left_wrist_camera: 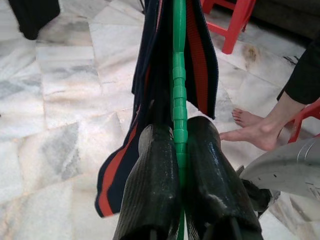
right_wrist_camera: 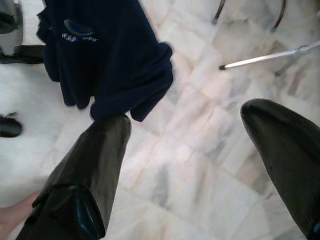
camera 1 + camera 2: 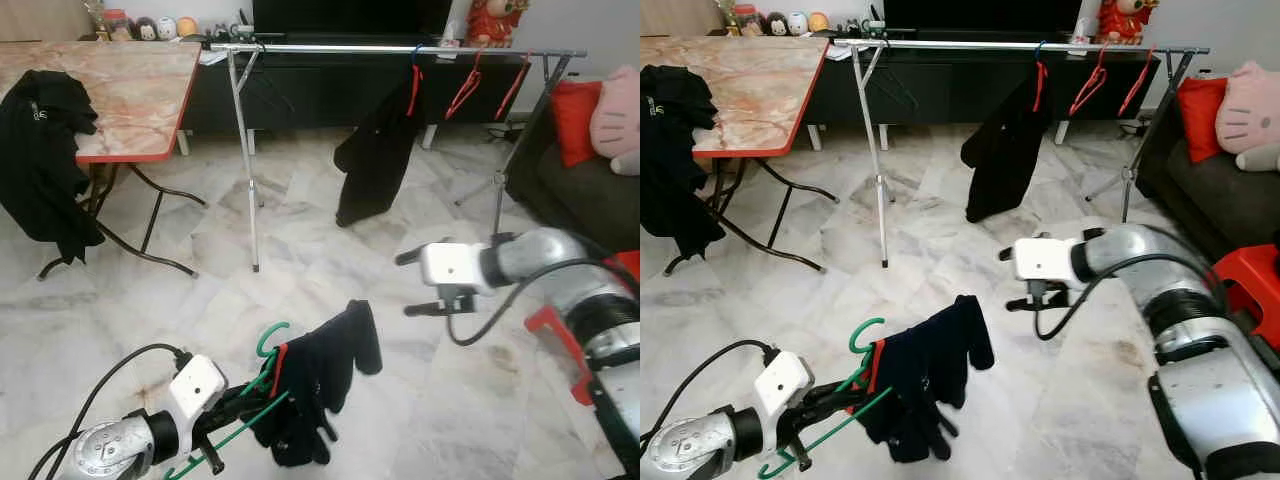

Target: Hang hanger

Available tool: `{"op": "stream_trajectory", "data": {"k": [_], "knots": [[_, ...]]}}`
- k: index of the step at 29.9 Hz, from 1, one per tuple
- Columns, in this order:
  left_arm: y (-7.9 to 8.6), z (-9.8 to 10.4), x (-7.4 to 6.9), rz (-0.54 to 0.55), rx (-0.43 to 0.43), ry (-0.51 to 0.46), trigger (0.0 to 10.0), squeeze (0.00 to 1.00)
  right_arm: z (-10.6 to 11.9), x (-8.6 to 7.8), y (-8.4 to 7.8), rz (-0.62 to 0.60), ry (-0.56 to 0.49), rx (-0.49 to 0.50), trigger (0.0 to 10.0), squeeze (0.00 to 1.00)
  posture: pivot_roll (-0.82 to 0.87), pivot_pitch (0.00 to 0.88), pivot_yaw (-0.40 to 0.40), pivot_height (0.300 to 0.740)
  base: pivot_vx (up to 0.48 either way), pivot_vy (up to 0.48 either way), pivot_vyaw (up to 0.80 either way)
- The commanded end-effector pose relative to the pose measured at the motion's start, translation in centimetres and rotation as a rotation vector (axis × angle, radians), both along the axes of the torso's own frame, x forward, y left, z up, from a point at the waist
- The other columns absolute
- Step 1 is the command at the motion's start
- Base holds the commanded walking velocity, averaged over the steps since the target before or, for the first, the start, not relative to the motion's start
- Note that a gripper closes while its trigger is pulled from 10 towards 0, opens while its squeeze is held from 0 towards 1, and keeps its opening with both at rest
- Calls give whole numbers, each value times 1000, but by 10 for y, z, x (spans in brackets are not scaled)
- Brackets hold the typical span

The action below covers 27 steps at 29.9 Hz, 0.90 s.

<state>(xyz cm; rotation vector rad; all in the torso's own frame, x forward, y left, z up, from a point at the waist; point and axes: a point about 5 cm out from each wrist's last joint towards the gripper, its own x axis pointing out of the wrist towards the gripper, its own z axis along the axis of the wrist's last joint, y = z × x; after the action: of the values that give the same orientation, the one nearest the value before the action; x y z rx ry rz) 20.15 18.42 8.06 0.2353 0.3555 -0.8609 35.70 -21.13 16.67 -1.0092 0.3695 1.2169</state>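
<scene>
Left end effector (image 1: 180, 150) is clamped on the green hanger (image 3: 262, 385) carrying a dark garment (image 3: 320, 390); right end effector (image 2: 200, 145), spread wide and empty, hovers near that garment.

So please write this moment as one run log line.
left gripper: shut on green hanger with dark garment | right gripper: open, empty | clothes rail: ahead, not reached
</scene>
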Motion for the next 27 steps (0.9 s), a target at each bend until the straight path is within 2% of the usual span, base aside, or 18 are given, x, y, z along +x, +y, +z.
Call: {"op": "stream_trajectory", "data": {"k": [1, 5, 15, 20, 27], "knots": [[3, 13, 4, -14, -27, -70, 0, 0, 0, -4, -13, -16, 49, -9, 10000, 0, -61, 0, -88, 740, 0, 0, 0], [4, 20, 4, -35, -47, -88, 0, 0, -11, -10, -21, -41, 87, -18, 10000, 0, -59, 0, -87, 740, 0, 0, 0], [5, 29, 4, -61, -96, -114, 0, 0, -22, -14, -24, -80, 91, 0, 10000, 0, -58, 0, -85, 740, 0, 0, 0], [1, 41, -10, -178, -190, -76, 0, 0, -40, -17, -25, -178, 22, 44, 10000, 0, -55, 0, -84, 740, 0, 0, 0], [3, 44, -12, -223, -189, -63, 0, 0, -44, -17, -27, -213, 2, 27, 10000, 0, -56, 0, -87, 740, 0, 0, 0]]}}
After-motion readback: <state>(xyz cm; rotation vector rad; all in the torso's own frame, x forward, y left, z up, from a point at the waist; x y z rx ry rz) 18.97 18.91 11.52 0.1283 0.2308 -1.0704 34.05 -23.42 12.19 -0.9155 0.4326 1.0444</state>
